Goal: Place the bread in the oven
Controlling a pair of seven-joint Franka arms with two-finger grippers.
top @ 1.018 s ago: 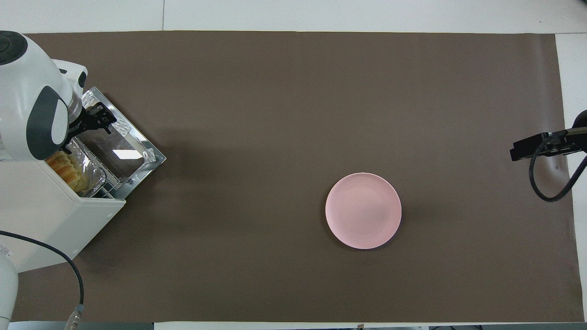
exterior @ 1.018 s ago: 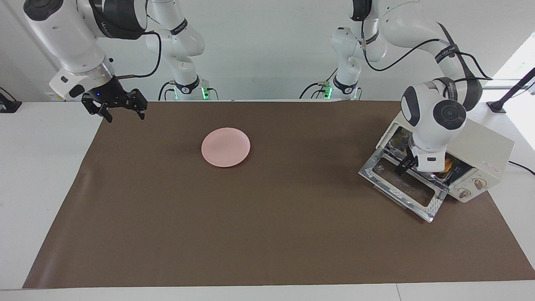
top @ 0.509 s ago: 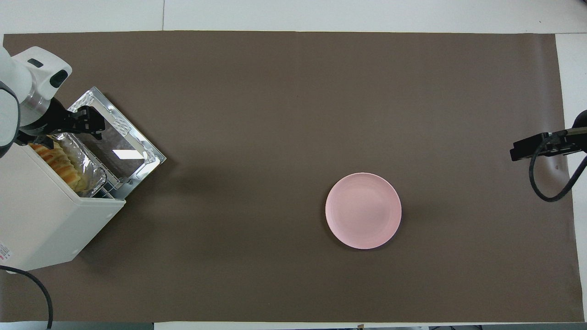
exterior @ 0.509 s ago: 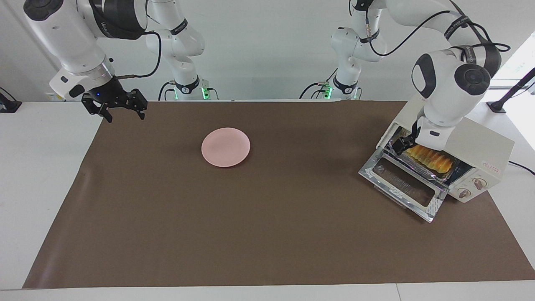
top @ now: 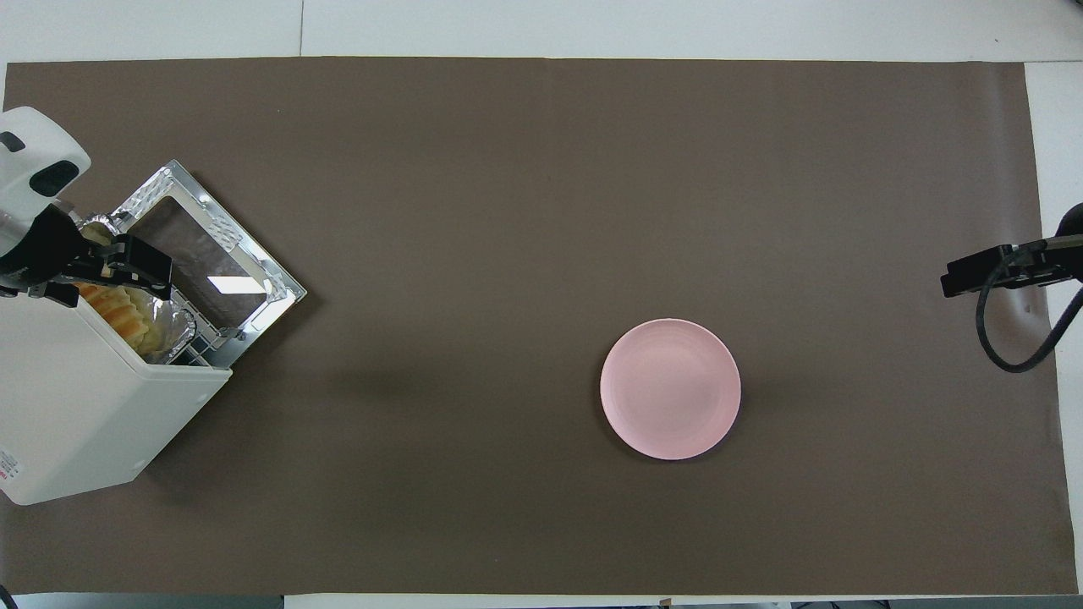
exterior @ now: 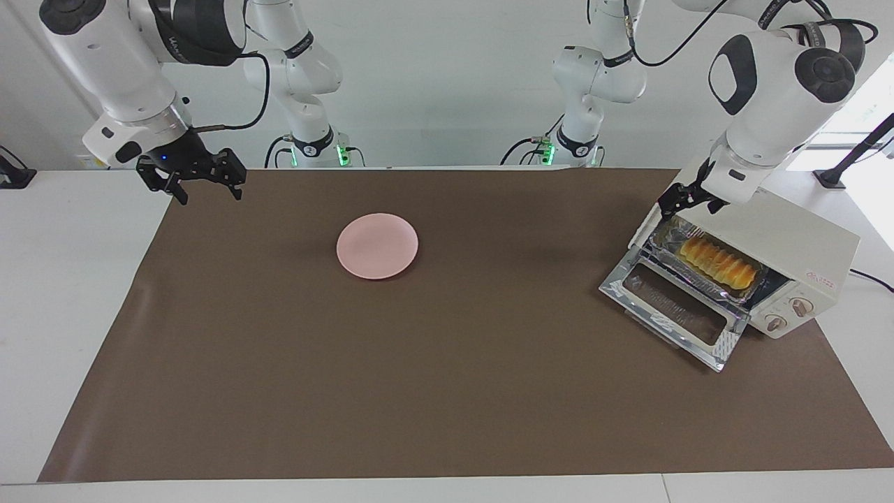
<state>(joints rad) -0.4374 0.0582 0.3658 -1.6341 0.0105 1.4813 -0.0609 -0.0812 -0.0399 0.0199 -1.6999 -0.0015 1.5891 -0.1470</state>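
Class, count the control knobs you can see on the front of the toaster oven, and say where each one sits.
2. Both knobs sit on the oven's front panel, beside the open door, one above the other. None appears hidden.

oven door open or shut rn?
Open. The oven has its glass door dropped flat in front of it, and the bread shows inside on the foil tray.

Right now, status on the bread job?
Left gripper empty above oven. Right gripper waits. Bread inside on foil tray; door open.
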